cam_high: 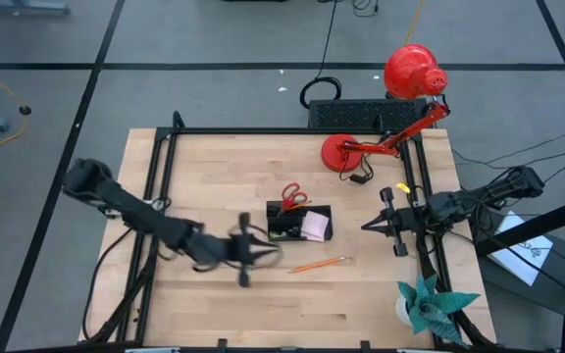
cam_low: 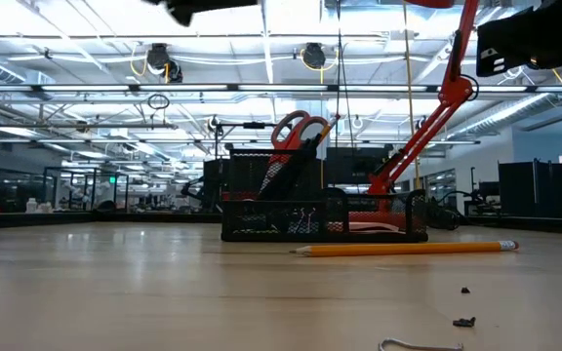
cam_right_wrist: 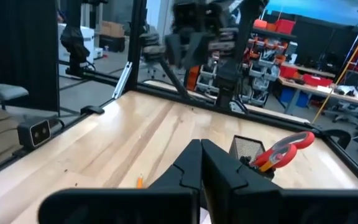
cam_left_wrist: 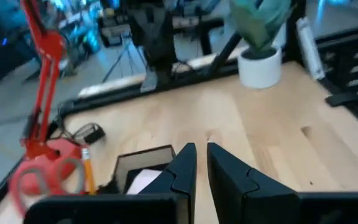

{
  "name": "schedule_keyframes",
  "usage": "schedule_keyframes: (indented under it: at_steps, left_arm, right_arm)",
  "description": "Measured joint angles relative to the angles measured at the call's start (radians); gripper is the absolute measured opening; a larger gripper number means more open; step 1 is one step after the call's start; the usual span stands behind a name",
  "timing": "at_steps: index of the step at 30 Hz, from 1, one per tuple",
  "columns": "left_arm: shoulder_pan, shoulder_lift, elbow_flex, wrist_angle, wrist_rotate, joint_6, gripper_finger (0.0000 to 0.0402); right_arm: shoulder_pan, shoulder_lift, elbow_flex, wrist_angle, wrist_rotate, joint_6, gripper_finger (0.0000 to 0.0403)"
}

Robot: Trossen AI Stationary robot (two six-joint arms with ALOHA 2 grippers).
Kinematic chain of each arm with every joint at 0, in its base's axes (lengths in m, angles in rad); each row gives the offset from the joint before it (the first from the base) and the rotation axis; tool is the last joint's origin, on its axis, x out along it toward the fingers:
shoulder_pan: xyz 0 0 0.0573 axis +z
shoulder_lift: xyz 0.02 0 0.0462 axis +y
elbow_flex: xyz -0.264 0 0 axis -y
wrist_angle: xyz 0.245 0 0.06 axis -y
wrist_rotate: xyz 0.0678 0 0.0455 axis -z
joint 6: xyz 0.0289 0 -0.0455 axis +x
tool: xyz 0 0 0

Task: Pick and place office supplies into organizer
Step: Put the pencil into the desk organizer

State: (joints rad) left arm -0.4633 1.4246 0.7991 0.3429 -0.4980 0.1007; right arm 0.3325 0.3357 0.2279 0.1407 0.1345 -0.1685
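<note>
Bare wood is lying open at six o'clock of the black mesh organizer [cam_high: 299, 223]; the orange pencil [cam_high: 319, 264] is lying there, and the red desk lamp [cam_high: 390, 118] is crowding one o'clock.

Your left arm reaches in from the table's left edge toward the centre, its left gripper [cam_high: 253, 253] showing fingers [cam_left_wrist: 182, 171] nearly together. Your right arm waits at the right edge; the right gripper [cam_high: 379, 224] points inward, fingers [cam_right_wrist: 191, 163] closed.
</note>
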Motion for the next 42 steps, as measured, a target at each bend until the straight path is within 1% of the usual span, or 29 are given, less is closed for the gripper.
schedule_keyframes:
  at_steps: [3, 6, 9, 12, 16, 17, 19, 21, 24, 29, 33, 42]
  left_arm:
    - [0.006, 0.135, 0.176, -0.131, -0.041, -0.079, 0.0047]
    - [0.033, 0.241, 0.361, -0.327, -0.033, -0.17, 0.0047]
    - [0.054, 0.34, 0.529, -0.521, -0.027, -0.222, 0.0047]
    - [0.059, 0.425, 0.659, -0.621, -0.024, -0.269, 0.0047]
    - [0.053, 0.506, 0.782, -0.647, 0.167, -0.259, 0.0047]
    - [0.049, 0.528, 0.804, -0.655, 0.19, -0.257, 0.0047]
    - [0.047, 0.567, 0.838, -0.661, 0.183, -0.261, 0.0047]
    - [0.056, 0.605, 0.863, -0.677, 0.141, -0.276, 0.0047]
    - [0.081, 0.647, 0.889, -0.7, 0.146, -0.297, 0.0047]
    - [0.124, 0.696, 0.891, -0.682, 0.251, -0.306, 0.0047]
    - [0.163, 0.726, 0.892, -0.67, 0.314, -0.305, 0.0047]
    - [0.189, 0.791, 0.892, -0.531, 0.456, -0.238, 0.0047]
  right_arm:
    - [0.0, -0.019, 0.0, 0.003, 0.0, 0.007, 0.0]
    - [0.0, -0.035, 0.0, 0.005, 0.0, 0.034, 0.0]
    - [0.0, -0.042, 0.0, 0.004, 0.0, 0.049, 0.0]
    - [0.0, -0.043, 0.0, 0.004, 0.001, 0.047, 0.0]
    - [0.0, -0.043, 0.0, 0.003, 0.056, 0.041, 0.0]
    - [0.0, -0.043, 0.0, 0.003, 0.074, 0.04, 0.0]
    - [0.0, -0.045, 0.0, 0.0, 0.107, 0.043, 0.0]
    - [0.0, -0.046, 0.0, 0.0, 0.134, 0.052, 0.0]
    - [0.0, -0.048, 0.0, 0.005, 0.156, 0.069, 0.0]
    - [0.0, -0.048, 0.0, 0.004, 0.153, 0.076, 0.0]
    - [0.0, -0.048, 0.0, 0.003, 0.153, 0.071, 0.0]
    - [0.0, -0.048, 0.0, 0.004, 0.153, 0.053, 0.0]
